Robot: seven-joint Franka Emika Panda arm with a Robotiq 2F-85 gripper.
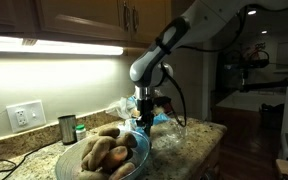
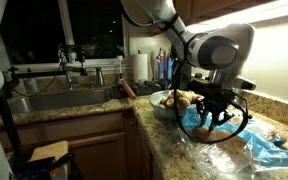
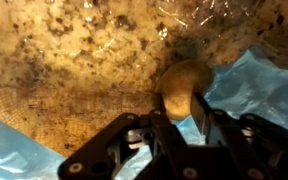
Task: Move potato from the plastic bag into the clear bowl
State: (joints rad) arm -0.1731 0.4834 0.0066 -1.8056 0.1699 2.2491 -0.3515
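My gripper [image 3: 182,108] has its two black fingers partly open by a tan potato [image 3: 187,78], just above the speckled granite counter. The blue and clear plastic bag [image 3: 256,88] lies crumpled around and under the fingers. In both exterior views the gripper [image 1: 144,122] [image 2: 216,122] points down over the bag [image 2: 269,150]. The clear bowl [image 1: 140,152] holds several potatoes and stands right beside the gripper; it also shows in an exterior view [image 2: 162,110].
A metal cup [image 1: 67,128] and a wall outlet [image 1: 24,115] are by the backsplash. A sink [image 2: 54,100] with a faucet lies beyond the bowl, and a paper towel roll [image 2: 139,67] stands behind it. The counter edge runs close to the bag.
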